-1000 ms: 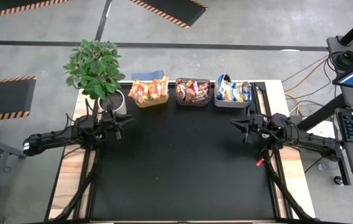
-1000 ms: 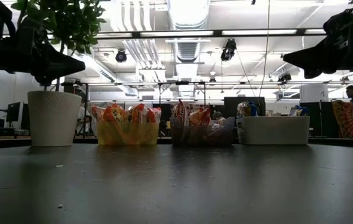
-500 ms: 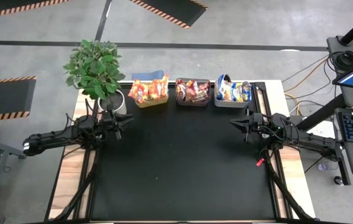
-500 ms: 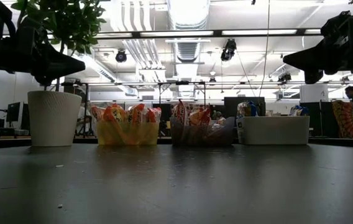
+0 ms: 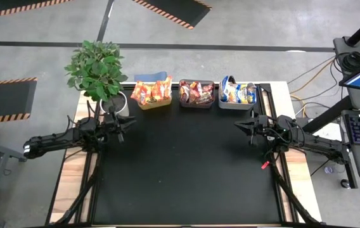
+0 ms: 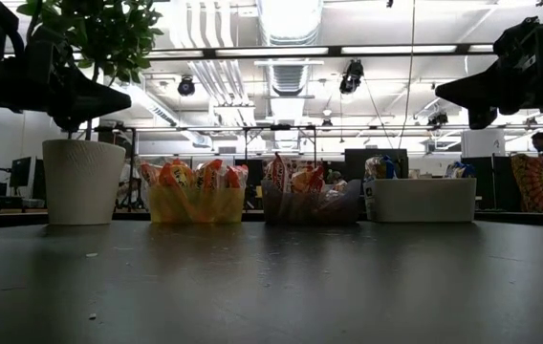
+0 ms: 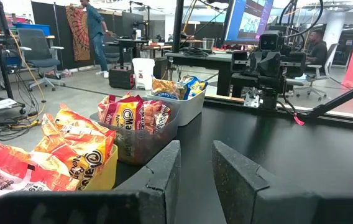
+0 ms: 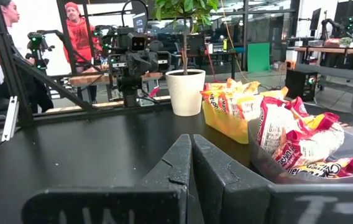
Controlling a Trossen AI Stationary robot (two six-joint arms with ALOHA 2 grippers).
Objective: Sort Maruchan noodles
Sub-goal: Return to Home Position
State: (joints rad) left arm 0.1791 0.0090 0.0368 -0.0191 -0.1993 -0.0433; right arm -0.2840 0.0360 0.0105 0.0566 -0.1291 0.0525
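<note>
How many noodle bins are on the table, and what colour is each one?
Yellow bin, with orange packets: 1
Dark see-through bin, with red packets: 1
White bin, with blue-and-yellow packets: 1
Total: 3 bins

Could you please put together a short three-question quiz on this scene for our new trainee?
1. True or false: the orange packets sit in the bin nearest the plant pot.
2. Which bin holds the blue-and-yellow packets? A yellow bin; B middle bin; C white bin.
3. Which gripper's fingers are closed together?
Key: 1 true. 2 C, the white bin. 3 the right gripper; the left gripper is open.
</note>
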